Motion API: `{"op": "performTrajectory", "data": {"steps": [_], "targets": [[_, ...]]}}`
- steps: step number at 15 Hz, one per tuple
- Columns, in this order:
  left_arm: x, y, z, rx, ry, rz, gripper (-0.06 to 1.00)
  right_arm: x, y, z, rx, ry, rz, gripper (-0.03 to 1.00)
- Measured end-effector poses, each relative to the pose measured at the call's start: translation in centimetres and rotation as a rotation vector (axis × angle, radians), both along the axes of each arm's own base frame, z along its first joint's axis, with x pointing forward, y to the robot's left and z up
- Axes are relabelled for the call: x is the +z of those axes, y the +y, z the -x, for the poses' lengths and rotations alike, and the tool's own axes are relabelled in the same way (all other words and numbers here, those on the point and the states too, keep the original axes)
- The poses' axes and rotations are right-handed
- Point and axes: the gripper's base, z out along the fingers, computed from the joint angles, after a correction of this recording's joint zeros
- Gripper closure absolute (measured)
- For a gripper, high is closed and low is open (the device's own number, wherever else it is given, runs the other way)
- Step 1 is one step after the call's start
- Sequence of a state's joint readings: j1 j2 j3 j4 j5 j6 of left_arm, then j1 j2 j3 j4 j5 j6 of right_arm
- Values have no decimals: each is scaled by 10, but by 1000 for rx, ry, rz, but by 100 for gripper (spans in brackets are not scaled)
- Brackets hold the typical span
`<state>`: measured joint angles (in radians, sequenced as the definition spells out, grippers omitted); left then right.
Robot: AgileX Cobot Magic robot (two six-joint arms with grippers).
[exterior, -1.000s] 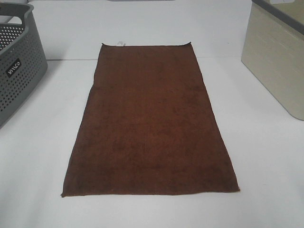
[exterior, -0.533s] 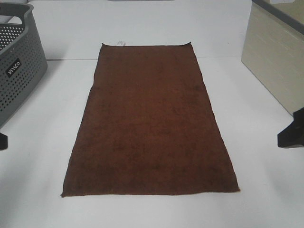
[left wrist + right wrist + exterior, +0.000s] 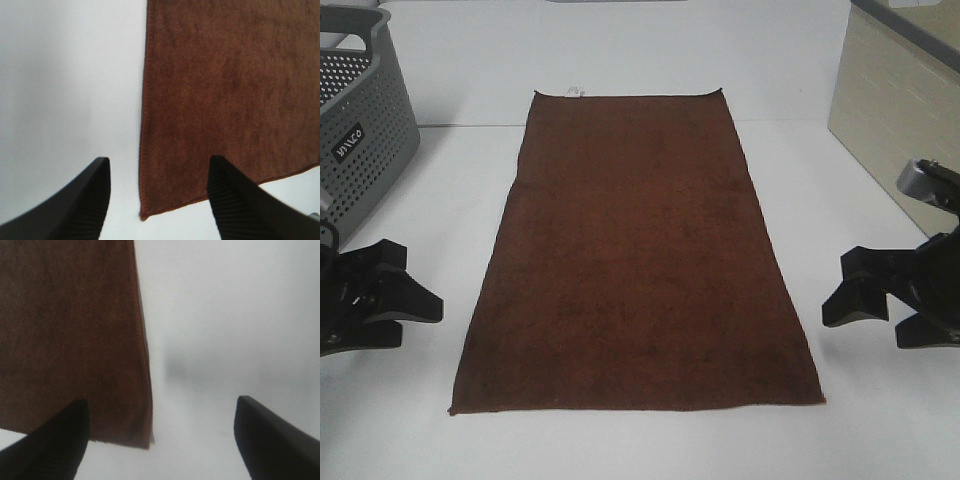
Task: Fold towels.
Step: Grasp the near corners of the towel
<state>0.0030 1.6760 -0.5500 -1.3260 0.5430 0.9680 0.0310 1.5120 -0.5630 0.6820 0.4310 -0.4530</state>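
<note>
At the far left stands a grey perforated basket (image 3: 362, 140) with a small white-lettered label on its side. Only its wall and handle cut-out show, so I cannot tell what it holds.

Just nearer the camera, the left tool (image 3: 418, 318) sits over the white tabletop (image 3: 410, 430). It is beside the towel's left long edge and apart from it. Its black fingers are partly open and released, with nothing between them. In the left wrist view (image 3: 159, 159) the towel's near left corner lies in the gap between the two ribbed fingers (image 3: 92, 200), and neither finger visibly touches the cloth.

The dark reddish-brown towel (image 3: 640, 260) lies flat and fully spread in the middle of the tabletop. Its long sides run away from the camera, and a small white tag (image 3: 573, 92) sits at its far short edge. Both wrist views show its stitched hem lying flat on the tabletop (image 3: 230, 90) (image 3: 70, 315).

The right tool (image 3: 865, 318) hangs beside the towel's right long edge, near the near right corner and clear of it. Its fingers are likewise open and grasp nothing. In the right wrist view (image 3: 162, 401) one finger (image 3: 55, 445) overlaps the towel's near edge in the picture.

At the far right stands a beige bin (image 3: 895, 135) with a grey rim. Its inside is hidden.
</note>
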Motion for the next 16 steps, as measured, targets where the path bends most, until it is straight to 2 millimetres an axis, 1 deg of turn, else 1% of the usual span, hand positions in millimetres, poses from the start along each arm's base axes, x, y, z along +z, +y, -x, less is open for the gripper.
{"op": "performTrajectory", "data": {"steps": [3,5,8,11,12,14,16], "targets": [[-22,-5,-5,-44,3,58,39,-13,5,-23,57,5,-41,22],[-34,-7,-7,-58,2,77,39,-23,8,-30,64,30,-68,22],[-46,-7,-7,-71,6,76,39,-35,12,-32,73,61,-112,22],[-50,-12,-12,-79,11,110,39,-42,16,-33,99,58,-154,22],[-53,-23,-16,-114,12,126,39,-43,17,-33,111,66,-174,22],[-54,-36,-21,-160,3,132,39,-46,21,-34,116,94,-219,23],[-54,-41,-23,-172,-4,126,40,-50,26,-32,119,133,-261,26]]}}
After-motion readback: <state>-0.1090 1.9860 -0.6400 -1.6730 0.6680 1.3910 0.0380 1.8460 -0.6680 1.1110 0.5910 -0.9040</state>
